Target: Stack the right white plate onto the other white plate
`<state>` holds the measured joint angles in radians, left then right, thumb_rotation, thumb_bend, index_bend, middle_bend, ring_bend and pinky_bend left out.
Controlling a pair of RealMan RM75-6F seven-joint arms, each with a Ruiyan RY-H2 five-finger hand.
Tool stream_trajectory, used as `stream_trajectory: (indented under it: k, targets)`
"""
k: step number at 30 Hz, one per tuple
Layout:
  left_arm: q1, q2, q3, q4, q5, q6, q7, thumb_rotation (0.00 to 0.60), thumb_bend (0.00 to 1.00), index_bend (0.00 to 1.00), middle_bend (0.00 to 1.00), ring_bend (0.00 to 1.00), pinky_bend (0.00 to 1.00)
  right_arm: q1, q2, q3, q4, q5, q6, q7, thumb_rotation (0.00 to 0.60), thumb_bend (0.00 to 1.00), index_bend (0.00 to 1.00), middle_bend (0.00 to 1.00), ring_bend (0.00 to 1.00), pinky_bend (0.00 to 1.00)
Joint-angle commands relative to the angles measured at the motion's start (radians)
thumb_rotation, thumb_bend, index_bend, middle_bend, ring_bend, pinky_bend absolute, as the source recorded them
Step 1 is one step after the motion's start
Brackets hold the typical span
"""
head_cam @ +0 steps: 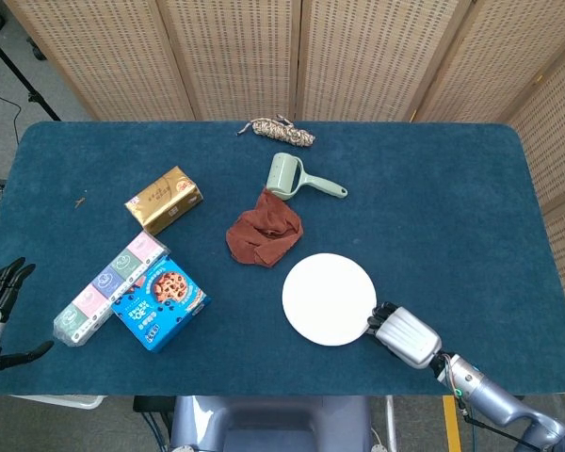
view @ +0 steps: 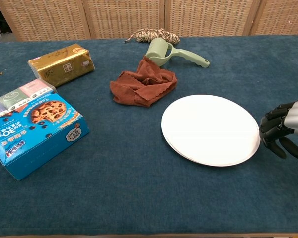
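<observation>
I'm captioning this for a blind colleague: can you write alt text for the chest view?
Two round white plates lie stacked on a blue cloth table, the robot's dark-fingered right hand at their right edge. Behind lie a crumpled brown cloth and a pale green roller; a blue cookie box sits left.

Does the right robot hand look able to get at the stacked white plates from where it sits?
Probably yes: the right robot hand sits at the right rim of the white plates, with nothing between them.

Staged test room: blue felt-covered table backed by woven folding screens, tripod leg on grey floor, assorted household goods laid out.
</observation>
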<state>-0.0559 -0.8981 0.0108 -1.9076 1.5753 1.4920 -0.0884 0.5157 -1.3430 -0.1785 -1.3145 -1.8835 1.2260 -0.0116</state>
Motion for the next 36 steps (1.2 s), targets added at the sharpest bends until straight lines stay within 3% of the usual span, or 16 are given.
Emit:
stream_trajectory:
  k: [1, 5, 8, 10, 12, 14, 23, 36]
  targets:
    - [-0.001, 0.0, 0.0, 0.0, 0.0, -0.001, 0.0, 0.6, 0.0, 0.0, 0.0, 0.0, 0.0, -0.014, 0.03, 0.002, -0.019, -0.015, 0.054, 0.002, 0.6, 0.82, 0.6, 0.46, 0.34, 0.35]
    - [-0.001, 0.0, 0.002, -0.001, 0.002, -0.004, 0.001, 0.6, 0.0, 0.0, 0.0, 0.0, 0.0, -0.031, 0.069, 0.017, -0.035, -0.02, 0.126, 0.013, 0.6, 0.82, 0.59, 0.45, 0.34, 0.35]
    - [0.0, -0.001, 0.003, -0.001, 0.005, -0.001, 0.004, 0.6, 0.0, 0.0, 0.0, 0.0, 0.0, -0.05, 0.097, 0.03, -0.034, -0.009, 0.177, 0.043, 0.6, 0.79, 0.53, 0.41, 0.32, 0.32]
    - [0.001, -0.002, 0.004, -0.001, 0.007, 0.0, 0.006, 0.6, 0.0, 0.0, 0.0, 0.0, 0.0, -0.073, 0.105, 0.045, -0.023, 0.011, 0.213, 0.045, 0.6, 0.54, 0.39, 0.33, 0.27, 0.26]
    - [0.001, -0.003, 0.005, -0.001, 0.009, 0.0, 0.012, 0.6, 0.0, 0.0, 0.0, 0.0, 0.0, -0.097, 0.11, 0.058, -0.022, 0.044, 0.231, 0.036, 0.6, 0.12, 0.15, 0.14, 0.12, 0.11]
    - [0.004, -0.006, 0.007, -0.001, 0.01, 0.002, 0.025, 0.6, 0.0, 0.0, 0.0, 0.0, 0.0, -0.121, 0.124, 0.072, -0.043, 0.089, 0.241, 0.045, 0.6, 0.0, 0.03, 0.02, 0.02, 0.02]
    - [0.023, -0.049, 0.009, 0.024, -0.007, 0.02, 0.1, 0.6, 0.0, 0.0, 0.0, 0.0, 0.0, -0.229, 0.103, 0.148, -0.007, 0.213, 0.379, 0.168, 0.6, 0.0, 0.0, 0.0, 0.0, 0.0]
    - [0.038, -0.049, 0.006, 0.045, -0.01, 0.045, 0.068, 0.6, 0.0, 0.0, 0.0, 0.0, 0.0, -0.367, 0.14, 0.154, -0.134, 0.286, 0.459, 0.2, 0.6, 0.0, 0.0, 0.0, 0.0, 0.0]
